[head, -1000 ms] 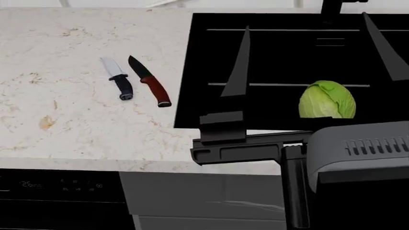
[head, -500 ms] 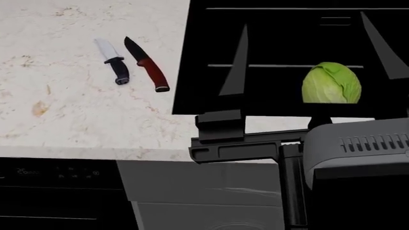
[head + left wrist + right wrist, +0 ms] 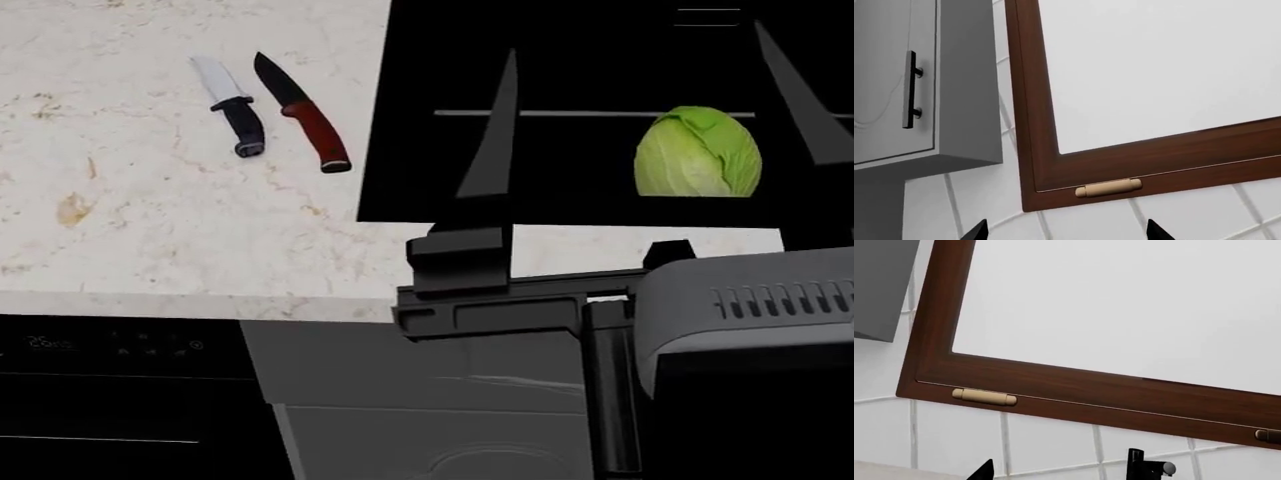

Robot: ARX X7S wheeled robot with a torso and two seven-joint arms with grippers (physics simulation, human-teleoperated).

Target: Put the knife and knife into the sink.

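left wrist view: the camera faces the wall, showing a grey cabinet (image 3: 927, 100) with a dark handle (image 3: 911, 90), white tiles and a brown window frame (image 3: 1121, 160) bearing a tan hinge (image 3: 1108, 188). two dark tips of the left fingers (image 3: 975, 232) poke in at the picture's edge, set well apart with nothing between them, so the left gripper (image 3: 1064, 235) stands released.

head view: the silver-bladed knife (image 3: 230, 105) and the red-handled knife (image 3: 302, 111) lie side by side on the pale marble table (image 3: 147, 230), close but apart, well off to the left of the raised dark fingers (image 3: 491, 135). the black sink (image 3: 574, 170) lies behind those fingers, holding a green cabbage (image 3: 697, 152) that sits between them. which arm these fingers belong to is hard to say.

right wrist view: the same window frame, tiles and a dark faucet (image 3: 1147, 467) show. two dark tips of the right fingers (image 3: 981, 471) are seen, set well apart with nothing between them, so the right gripper is released.
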